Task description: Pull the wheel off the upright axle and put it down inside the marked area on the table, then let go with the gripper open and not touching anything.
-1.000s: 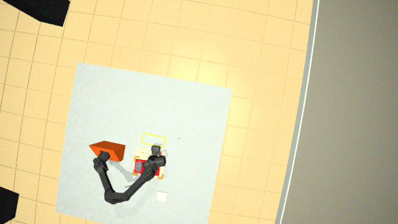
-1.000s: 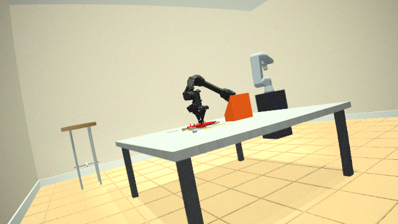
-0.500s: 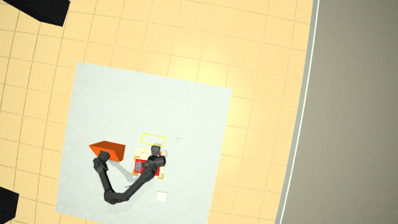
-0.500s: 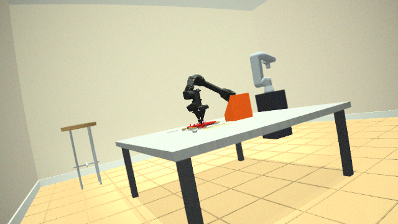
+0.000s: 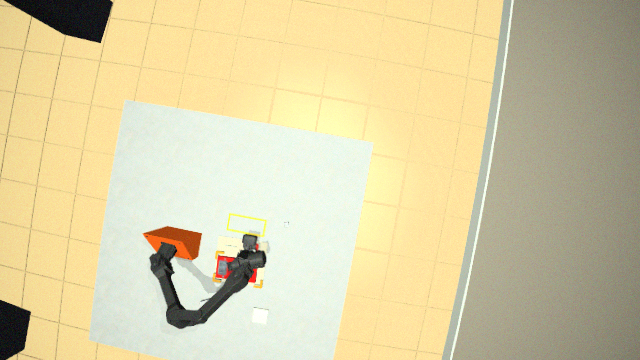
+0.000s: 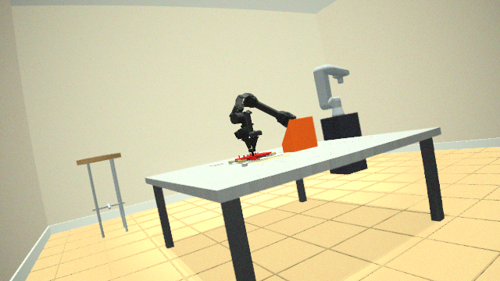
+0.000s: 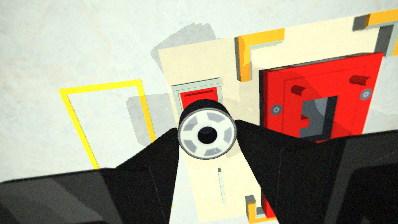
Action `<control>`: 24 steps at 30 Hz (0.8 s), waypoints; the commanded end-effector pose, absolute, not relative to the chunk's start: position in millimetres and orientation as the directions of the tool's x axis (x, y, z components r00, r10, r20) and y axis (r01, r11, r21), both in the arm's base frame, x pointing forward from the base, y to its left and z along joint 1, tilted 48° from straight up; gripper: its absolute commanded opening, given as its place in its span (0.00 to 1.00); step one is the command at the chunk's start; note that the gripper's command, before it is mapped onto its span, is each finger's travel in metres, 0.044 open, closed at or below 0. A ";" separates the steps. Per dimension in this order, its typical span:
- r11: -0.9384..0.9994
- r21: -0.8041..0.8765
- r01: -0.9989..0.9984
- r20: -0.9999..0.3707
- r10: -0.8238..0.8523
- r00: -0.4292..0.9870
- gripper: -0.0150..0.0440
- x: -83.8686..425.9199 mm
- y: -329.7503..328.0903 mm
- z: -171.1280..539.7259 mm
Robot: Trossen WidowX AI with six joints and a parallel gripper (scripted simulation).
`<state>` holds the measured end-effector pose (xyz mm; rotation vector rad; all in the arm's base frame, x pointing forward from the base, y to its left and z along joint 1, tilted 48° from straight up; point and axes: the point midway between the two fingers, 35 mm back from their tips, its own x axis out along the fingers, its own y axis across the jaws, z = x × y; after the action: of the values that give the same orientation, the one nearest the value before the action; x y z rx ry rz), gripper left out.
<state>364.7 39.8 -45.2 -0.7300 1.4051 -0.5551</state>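
The table (image 5: 175,165) is seen from high overhead and obliquely from afar across the floor — the wrist view looks straight down, close — the red plate (image 7: 320,95) is shared.

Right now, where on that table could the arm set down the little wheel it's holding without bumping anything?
The gripper is shut on the wheel. Bare surface shows inside the yellow outline, beside the cream board. It is crowded over the red block with its pegs and the orange corner brackets.
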 end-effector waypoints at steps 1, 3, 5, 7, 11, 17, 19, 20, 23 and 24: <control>0.672 -0.737 -0.070 -0.675 -0.730 0.104 0.25 364.7 41.5 -43.5; 0.672 -0.737 -0.070 -0.675 -0.730 0.104 0.25 364.6 42.0 -43.1; 0.672 -0.737 -0.070 -0.675 -0.730 0.104 0.25 364.5 42.5 -42.6; 0.672 -0.737 -0.070 -0.675 -0.730 0.104 0.25 364.4 43.0 -42.2; 0.672 -0.738 -0.070 -0.675 -0.730 0.105 0.25 364.2 44.0 -41.3; 0.672 -0.738 -0.071 -0.675 -0.730 0.105 0.25 364.0 45.5 -40.0; 0.671 -0.738 -0.071 -0.675 -0.730 0.106 0.25 363.9 46.0 -39.6; 0.671 -0.738 -0.071 -0.675 -0.730 0.106 0.25 363.8 46.2 -39.4; 0.671 -0.738 -0.071 -0.675 -0.730 0.106 0.25 363.7 47.0 -38.7; 0.671 -0.738 -0.071 -0.675 -0.730 0.106 0.25 363.6 47.2 -38.5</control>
<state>363.9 46.1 -39.4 -0.7324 1.4011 -0.5531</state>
